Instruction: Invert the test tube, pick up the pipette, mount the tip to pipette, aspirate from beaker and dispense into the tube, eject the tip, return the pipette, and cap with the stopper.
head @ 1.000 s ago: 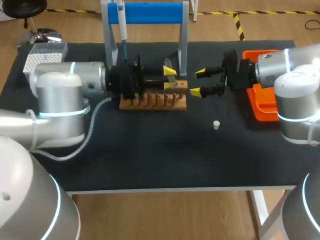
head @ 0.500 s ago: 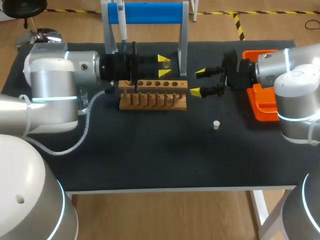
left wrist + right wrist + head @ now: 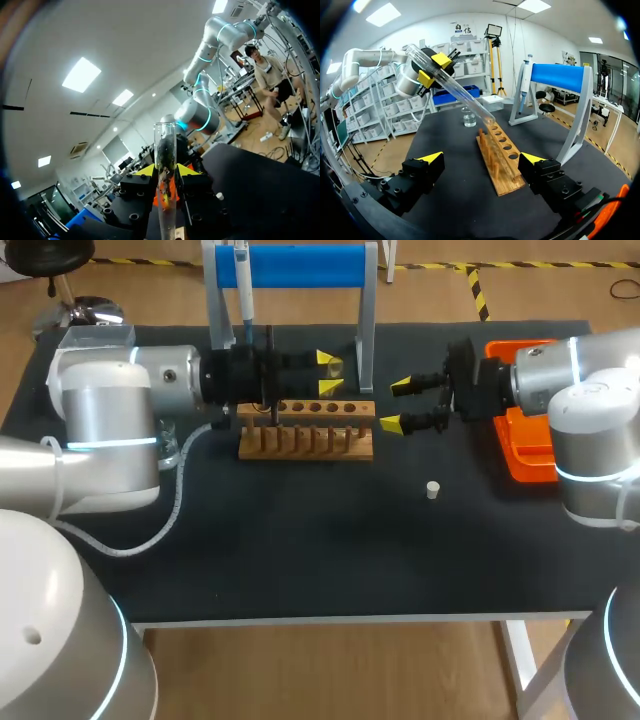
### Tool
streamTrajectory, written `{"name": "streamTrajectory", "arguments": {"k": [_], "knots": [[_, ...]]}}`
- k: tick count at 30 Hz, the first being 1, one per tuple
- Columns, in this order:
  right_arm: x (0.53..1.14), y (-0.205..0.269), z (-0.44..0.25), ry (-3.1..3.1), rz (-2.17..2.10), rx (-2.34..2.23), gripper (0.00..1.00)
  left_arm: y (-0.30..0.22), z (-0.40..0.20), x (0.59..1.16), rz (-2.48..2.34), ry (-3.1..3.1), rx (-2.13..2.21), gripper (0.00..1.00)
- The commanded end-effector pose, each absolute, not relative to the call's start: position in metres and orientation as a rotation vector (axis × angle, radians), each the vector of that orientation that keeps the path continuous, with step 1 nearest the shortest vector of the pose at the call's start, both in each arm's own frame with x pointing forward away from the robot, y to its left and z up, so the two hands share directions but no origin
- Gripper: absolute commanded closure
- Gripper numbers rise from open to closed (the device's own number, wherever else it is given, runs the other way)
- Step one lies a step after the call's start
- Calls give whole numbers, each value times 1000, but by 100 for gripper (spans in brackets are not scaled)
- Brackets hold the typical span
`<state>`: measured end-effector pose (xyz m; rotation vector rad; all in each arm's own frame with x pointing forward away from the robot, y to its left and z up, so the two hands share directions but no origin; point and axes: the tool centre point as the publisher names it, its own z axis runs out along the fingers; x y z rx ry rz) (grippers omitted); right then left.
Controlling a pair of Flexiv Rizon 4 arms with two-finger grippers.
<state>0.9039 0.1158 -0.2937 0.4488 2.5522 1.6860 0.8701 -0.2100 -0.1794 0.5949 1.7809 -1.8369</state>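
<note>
Seemingly, left gripper [image 3: 327,372] clamps the test tube [image 3: 465,100].

front of rack [image 3: 306,430]: bare table [image 3: 300,550], lone stopper [image 3: 433,490] | behind: stand [image 3: 367,320] post beside left tool [image 3: 326,372], test tube [image 3: 465,95]

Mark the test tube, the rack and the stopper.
test tube [image 3: 462,96]: right wrist view, middle of the glass body.
rack [image 3: 306,430]: head view, wooden front with the pegs.
stopper [image 3: 432,489]: head view, centre of the small white plug.
</note>
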Motion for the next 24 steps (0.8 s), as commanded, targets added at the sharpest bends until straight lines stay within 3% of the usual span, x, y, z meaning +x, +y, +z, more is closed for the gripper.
{"name": "streamTrajectory", "arguments": {"k": [1, 24], "knots": [[903, 115, -294, 2552, 1684, 450, 0, -208, -175, 876, -1868, 1823, 569, 100], [903, 115, -294, 2552, 1684, 450, 0, -200, -185, 923, -2011, 2037, 141, 100]]}}
